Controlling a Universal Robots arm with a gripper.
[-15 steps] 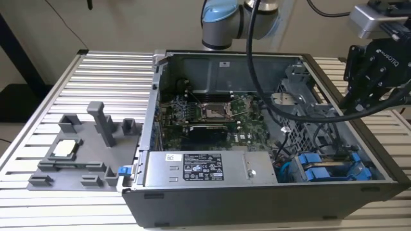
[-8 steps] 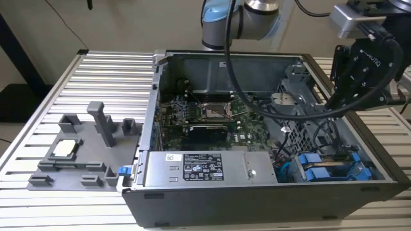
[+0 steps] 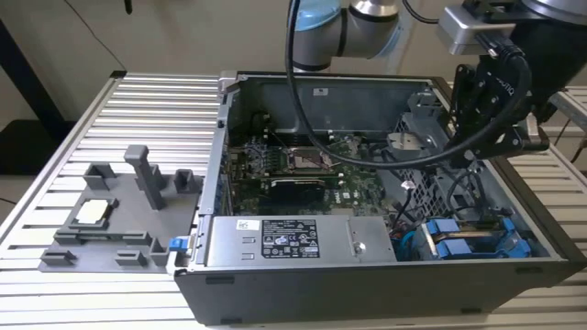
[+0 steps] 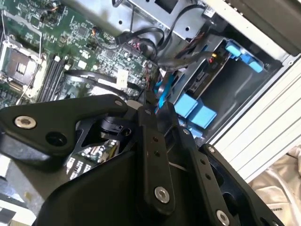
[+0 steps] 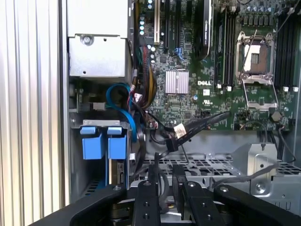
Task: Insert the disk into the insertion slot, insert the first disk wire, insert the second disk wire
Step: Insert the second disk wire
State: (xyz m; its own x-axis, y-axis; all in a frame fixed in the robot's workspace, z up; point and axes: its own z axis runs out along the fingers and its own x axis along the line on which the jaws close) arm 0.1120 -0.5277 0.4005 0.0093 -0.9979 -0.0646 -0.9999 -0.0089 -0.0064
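Observation:
The open computer case lies on the table. Two blue caddy tabs sit side by side in the insertion slot of the drive cage at the exterior view's right; the disk body behind them is mostly hidden. The tabs appear in both wrist views. Blue wires and a black wire with a white tag run beside the cage. My gripper hangs beside the cage, its fingers close together. A thin black wire passes by the tips; I cannot tell if it is held.
A grey labelled power-supply box sits beside the cage. The green motherboard with its processor socket fills the case's middle. A grey fixture with upright holders stands on the slatted table at the exterior view's left.

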